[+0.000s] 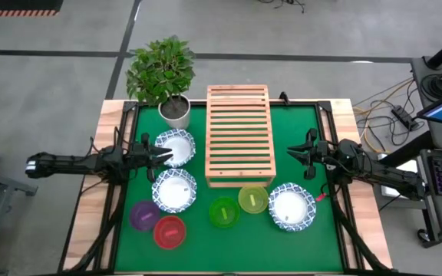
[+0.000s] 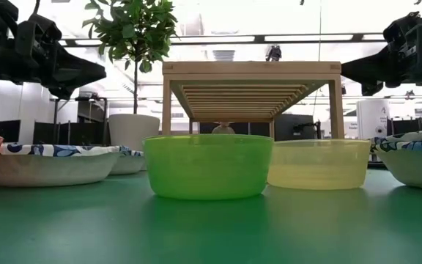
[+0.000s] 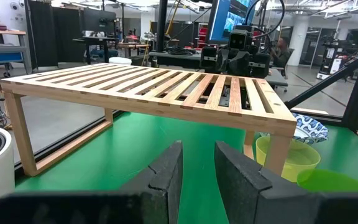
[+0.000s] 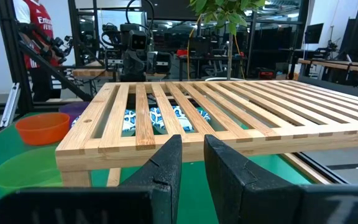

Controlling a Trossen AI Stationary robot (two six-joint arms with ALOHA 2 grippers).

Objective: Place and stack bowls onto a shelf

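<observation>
The light-wood slatted shelf (image 1: 239, 134) stands on its legs mid-table, nothing on it. Three white blue-rimmed bowls sit upright on the green mat: two left of the shelf (image 1: 176, 147) (image 1: 174, 190), one near right (image 1: 291, 205). The purple (image 1: 144, 215), red (image 1: 169, 231), green (image 1: 224, 211) and yellow (image 1: 252, 198) bowls sit along the near side. My left gripper (image 1: 169, 156) hovers over the far-left white bowl, facing the shelf (image 3: 166, 87), fingers slightly apart (image 3: 198, 165). My right gripper (image 1: 290, 152) hovers right of the shelf, narrowly open (image 4: 192, 162).
A leafy plant in a white pot (image 1: 175, 111) stands at the far-left corner beside the shelf. Bare green mat (image 1: 305, 130) lies right of the shelf and along the near edge. A person in a red shirt (image 4: 33, 37) stands beyond the table.
</observation>
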